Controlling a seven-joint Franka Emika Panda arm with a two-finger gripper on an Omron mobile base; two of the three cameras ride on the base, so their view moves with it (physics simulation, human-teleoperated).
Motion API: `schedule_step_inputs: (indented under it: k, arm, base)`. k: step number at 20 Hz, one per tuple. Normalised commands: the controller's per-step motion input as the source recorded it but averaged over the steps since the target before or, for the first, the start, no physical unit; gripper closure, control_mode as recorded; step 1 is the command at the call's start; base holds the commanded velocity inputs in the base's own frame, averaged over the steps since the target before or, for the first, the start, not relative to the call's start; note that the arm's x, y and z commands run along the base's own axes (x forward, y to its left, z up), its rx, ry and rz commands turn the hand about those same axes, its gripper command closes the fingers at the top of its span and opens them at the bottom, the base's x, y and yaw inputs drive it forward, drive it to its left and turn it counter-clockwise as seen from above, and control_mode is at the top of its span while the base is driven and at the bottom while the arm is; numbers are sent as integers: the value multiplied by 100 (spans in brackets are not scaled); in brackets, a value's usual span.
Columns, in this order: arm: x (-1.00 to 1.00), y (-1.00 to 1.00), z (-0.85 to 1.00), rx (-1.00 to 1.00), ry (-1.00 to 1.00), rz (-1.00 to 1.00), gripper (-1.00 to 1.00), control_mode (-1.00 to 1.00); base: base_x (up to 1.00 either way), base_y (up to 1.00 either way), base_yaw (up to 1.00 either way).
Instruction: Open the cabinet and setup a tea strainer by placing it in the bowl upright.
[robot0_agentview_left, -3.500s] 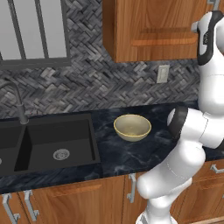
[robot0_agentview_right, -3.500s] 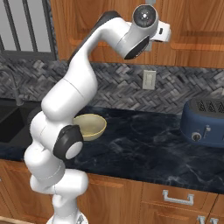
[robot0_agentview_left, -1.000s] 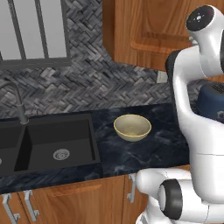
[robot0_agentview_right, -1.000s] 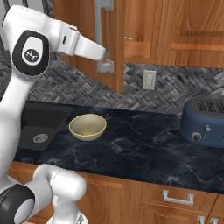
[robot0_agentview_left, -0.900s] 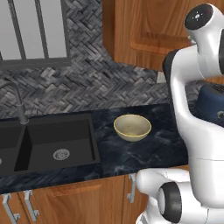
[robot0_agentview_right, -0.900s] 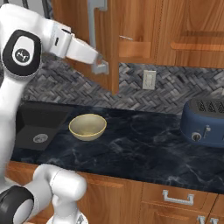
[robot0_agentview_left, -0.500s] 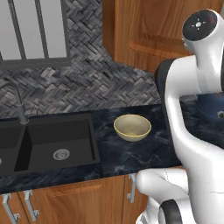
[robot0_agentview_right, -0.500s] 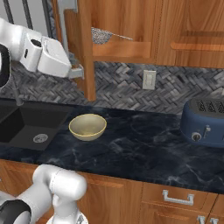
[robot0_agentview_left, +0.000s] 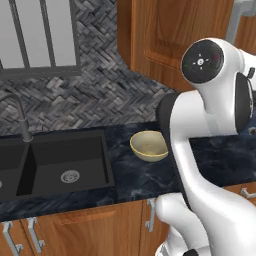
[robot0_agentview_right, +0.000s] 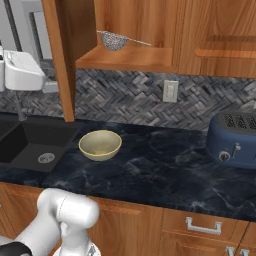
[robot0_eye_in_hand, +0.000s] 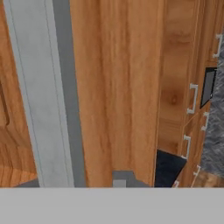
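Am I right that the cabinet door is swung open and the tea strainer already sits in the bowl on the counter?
Not quite. The cabinet door is open, but the tea strainer still lies on the shelf inside it; the bowl on the counter is empty. The right base view shows this.

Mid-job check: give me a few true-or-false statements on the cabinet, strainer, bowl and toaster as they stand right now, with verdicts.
1. The cabinet door is swung open. True.
2. The tea strainer sits in the bowl. False: it lies on the cabinet shelf; the bowl is empty.
3. The bowl is on the dark counter, right of the sink. True.
4. The toaster is red. False: it is blue.
5. The bowl rests inside the sink basin. False: it sits on the counter beside the sink.
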Motion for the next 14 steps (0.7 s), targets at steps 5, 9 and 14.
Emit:
schedule_step_inputs:
  k: [5,9,14]
  arm:
    - [0,6,0,0,0,0,-100,-100]
    - [0,4,0,0,0,0,-100,-100]
    - [-39,9,4,0,0,0,-100,-100]
  base:
    - [0,0,0]
    - [0,0,0]
    - [0,0,0]
